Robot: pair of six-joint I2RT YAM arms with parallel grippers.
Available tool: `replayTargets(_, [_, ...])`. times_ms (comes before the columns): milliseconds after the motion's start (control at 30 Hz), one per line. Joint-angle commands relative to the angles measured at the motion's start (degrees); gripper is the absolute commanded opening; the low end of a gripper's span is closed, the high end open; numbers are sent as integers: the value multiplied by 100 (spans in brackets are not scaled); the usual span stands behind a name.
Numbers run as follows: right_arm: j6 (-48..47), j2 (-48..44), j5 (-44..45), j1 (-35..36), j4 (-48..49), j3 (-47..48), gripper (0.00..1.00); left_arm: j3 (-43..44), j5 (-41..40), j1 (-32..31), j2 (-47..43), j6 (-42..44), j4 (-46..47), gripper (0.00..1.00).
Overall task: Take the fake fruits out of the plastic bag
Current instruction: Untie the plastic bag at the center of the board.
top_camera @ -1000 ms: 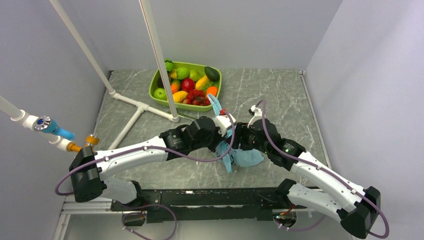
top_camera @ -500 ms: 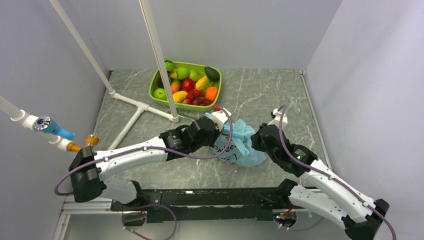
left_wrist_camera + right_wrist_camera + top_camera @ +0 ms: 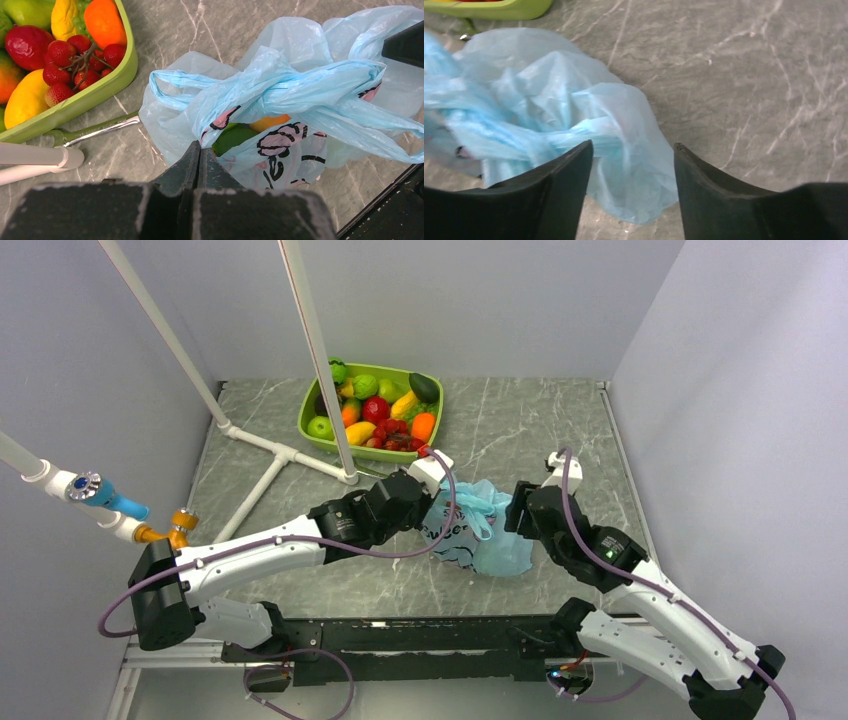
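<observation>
The light blue plastic bag (image 3: pixel 478 537) lies crumpled on the marble table between my two grippers, its handles knotted together (image 3: pixel 300 92). Through the film in the left wrist view I see a green fruit (image 3: pixel 232 137) and an orange-yellow one (image 3: pixel 270 121) inside. My left gripper (image 3: pixel 430 508) is shut, its tips (image 3: pixel 200 145) pinching the bag's near edge. My right gripper (image 3: pixel 517 517) is open and empty, its jaws wide apart (image 3: pixel 633 145) just above the bag's right side (image 3: pixel 549 100), not touching it.
A lime-green tray (image 3: pixel 309 412) full of other toy fruits stands at the back, close to the bag's left in the left wrist view (image 3: pixel 100 92). A white pipe frame (image 3: pixel 275 450) stands left of the tray. Walls close in on both sides.
One second ago the bag was held up between the grippers. It has dropped onto the table, and the right gripper has let go, opened and drawn back to the right.
</observation>
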Motion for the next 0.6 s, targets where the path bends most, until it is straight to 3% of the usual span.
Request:
replayTargets(0, [-1368,-130,-913,-6,625,612,74,7,33,10,-104,25,200,0])
replayTargets(167, [-2313,323,-2769,2,1450,707,77,26,129,10,-72,7,190,0])
replayTargets(300, [-2483,627,-2866,4,1958,556,73,8,192,10,-102,6,207,0])
replayTargets(567, [-2513,1093,-3010,2,2177,484,41,21,143,10,-132,51,208,0])
